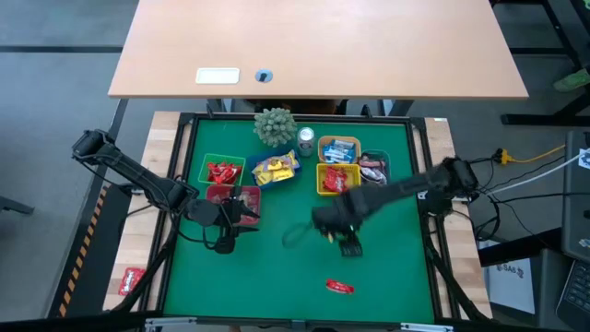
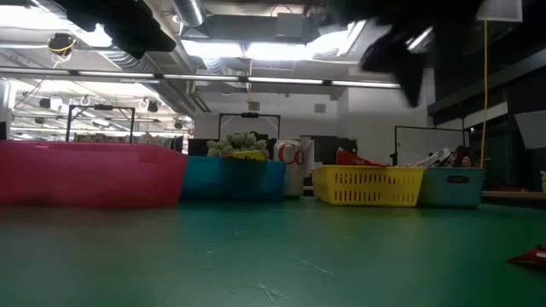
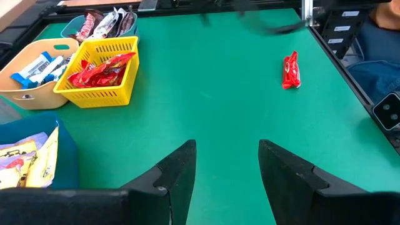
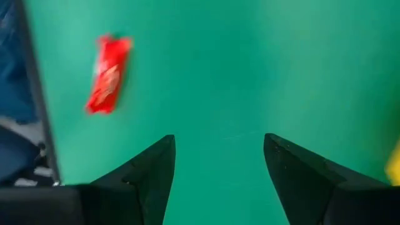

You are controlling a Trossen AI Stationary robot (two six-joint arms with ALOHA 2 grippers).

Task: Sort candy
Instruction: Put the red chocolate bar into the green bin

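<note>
High view showed one red candy (image 1: 339,287) loose at lower centre; the right gripper (image 1: 349,246) hung above it, fingers spread, empty; left gripper (image 1: 224,242) likewise empty, but away to the left; next, probably descend and pinch it.

Six small bins stand in a group on the green tabletop (image 1: 277,267): a green bin (image 1: 221,170), a pink bin (image 1: 231,197), a blue bin (image 1: 277,170), a yellow bin (image 1: 337,179), a tan bin (image 1: 338,148) and a grey bin (image 1: 374,168). One red candy (image 1: 339,287) lies loose on the green surface and a second red one (image 1: 131,279) lies off it on the wooden edge; the candies heaped in the bins overlap too much to count. There is one silver can (image 1: 305,139), one small green plant (image 1: 275,125), and two arms, each with one gripper: the left gripper (image 1: 223,245) and the right gripper (image 1: 349,247).
</note>
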